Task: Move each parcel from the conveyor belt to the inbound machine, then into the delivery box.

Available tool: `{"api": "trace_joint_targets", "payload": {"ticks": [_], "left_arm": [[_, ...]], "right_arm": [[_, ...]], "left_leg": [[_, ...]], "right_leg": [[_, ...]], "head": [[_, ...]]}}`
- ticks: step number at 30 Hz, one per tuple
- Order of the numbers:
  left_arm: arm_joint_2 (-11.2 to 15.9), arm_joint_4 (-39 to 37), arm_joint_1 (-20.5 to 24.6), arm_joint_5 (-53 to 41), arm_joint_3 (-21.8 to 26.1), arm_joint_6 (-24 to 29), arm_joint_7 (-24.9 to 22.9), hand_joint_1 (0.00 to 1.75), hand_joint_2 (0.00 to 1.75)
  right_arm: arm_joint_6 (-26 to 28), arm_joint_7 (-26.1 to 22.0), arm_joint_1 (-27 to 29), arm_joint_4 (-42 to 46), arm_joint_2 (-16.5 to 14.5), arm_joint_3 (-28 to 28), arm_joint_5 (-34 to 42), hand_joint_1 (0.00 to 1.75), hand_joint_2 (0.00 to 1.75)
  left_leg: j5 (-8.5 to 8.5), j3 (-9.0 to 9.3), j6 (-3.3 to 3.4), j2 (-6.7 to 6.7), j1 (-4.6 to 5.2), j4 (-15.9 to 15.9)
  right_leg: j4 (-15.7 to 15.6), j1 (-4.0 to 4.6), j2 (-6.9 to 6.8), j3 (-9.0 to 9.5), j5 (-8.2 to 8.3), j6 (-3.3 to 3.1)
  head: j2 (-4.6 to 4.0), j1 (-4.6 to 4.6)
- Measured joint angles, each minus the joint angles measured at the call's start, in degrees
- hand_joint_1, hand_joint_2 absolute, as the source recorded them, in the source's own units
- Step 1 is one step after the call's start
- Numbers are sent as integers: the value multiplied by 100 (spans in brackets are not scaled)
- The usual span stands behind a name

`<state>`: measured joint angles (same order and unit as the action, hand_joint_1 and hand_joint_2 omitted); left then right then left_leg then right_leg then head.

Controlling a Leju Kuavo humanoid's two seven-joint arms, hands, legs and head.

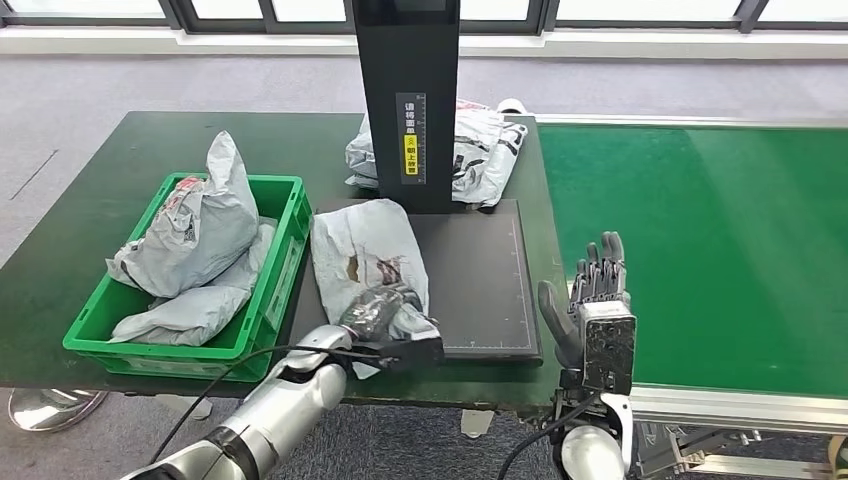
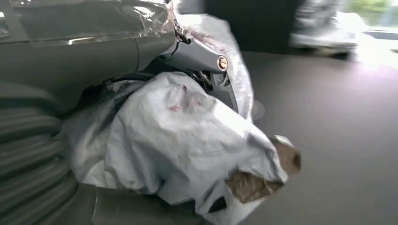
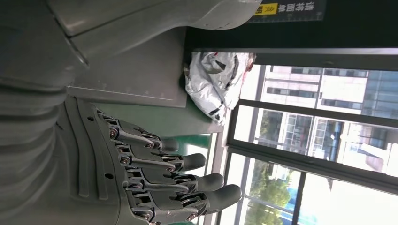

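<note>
Left hand [image 1: 385, 318] clamped on a grey poly-bag parcel [image 1: 365, 262], lying on the inbound machine's black plate [image 1: 480, 280] at its edge nearest the green crate [image 1: 290, 215]. Right hand [image 1: 598, 300] raised beside the plate, fingers apart, holding nothing, over the green conveyor belt [image 1: 720, 230]. Dark green table [image 1: 90, 200] beneath the plate; grey floor and windows beyond.

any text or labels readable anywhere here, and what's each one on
"请将面单": white characters on the black label on the inbound machine's post; the smaller lines below are too small to read.
Yellow patch on that label: black marks, too small to read.
Print on the parcel held by the left hand: blurred red and dark marks, unreadable.
Print on the parcels in the green box: too small to read.
</note>
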<state>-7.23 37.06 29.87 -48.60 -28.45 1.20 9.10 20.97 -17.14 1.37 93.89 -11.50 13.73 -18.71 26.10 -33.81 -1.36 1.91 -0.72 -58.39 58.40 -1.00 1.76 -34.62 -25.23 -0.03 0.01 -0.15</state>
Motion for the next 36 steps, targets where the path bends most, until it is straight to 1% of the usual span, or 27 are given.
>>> {"api": "trace_joint_targets", "payload": {"ticks": [3, 6, 10, 14, 20, 27, 30, 36], "left_arm": [[114, 116, -50, 132, 102, 0, 20, 175, 175], [179, 414, -158, 608, 191, -14, 115, 175, 175], [308, 1246, -296, 1585, 384, -180, 106, 175, 175], [467, 2051, -408, 2162, 563, -307, -7, 175, 175], [643, 2923, -774, 2388, 764, -270, -154, 175, 175], [711, 3293, -964, 2355, 858, -168, -181, 175, 175], [722, 3370, -996, 2104, 882, 160, -183, 175, 175], [734, 3698, -1011, 1309, 1059, 1323, -183, 175, 175]], "right_arm": [[15, -8, 63, 1, 0, -21, 0, 0, 175], [93, -10, 76, 1, 1, -38, -2, 0, 175], [202, -20, 141, 1, 2, -57, -1, 0, 175], [223, -8, 204, 2, 3, -59, 5, 0, 175], [217, 69, 293, 12, 19, -59, 15, 0, 175], [216, 76, 314, 16, 27, -59, 16, 0, 175], [220, 105, 334, 26, 28, -59, 14, 0, 175], [257, 189, 431, 109, 28, -59, -52, 0, 175]], "left_leg": [[-52, 25, -16, 4, -4, 2], [-60, 9, -24, 13, -4, 2], [-50, -28, -19, 7, -4, 2], [-39, -39, -18, 6, -2, 2], [-30, -44, -13, 6, -2, 2], [-26, -47, -9, 7, -2, 2], [-25, -47, -9, 7, -2, 2], [-23, -48, -11, 6, -2, 2]], "right_leg": [[6, 9, 3, -16, 32, -14], [7, 13, -1, -44, 35, -14], [6, 12, 2, -80, 31, -11], [5, 10, 2, -91, 25, -9], [5, 11, 2, -95, 15, -8], [4, 10, 2, -96, 11, -5], [4, 10, 1, -96, 10, -4], [5, 10, -2, -97, 8, -6]], "head": [[0, -1], [1, 0], [0, -1], [0, 0], [1, 0], [-1, 0], [1, 0], [0, 0]]}}
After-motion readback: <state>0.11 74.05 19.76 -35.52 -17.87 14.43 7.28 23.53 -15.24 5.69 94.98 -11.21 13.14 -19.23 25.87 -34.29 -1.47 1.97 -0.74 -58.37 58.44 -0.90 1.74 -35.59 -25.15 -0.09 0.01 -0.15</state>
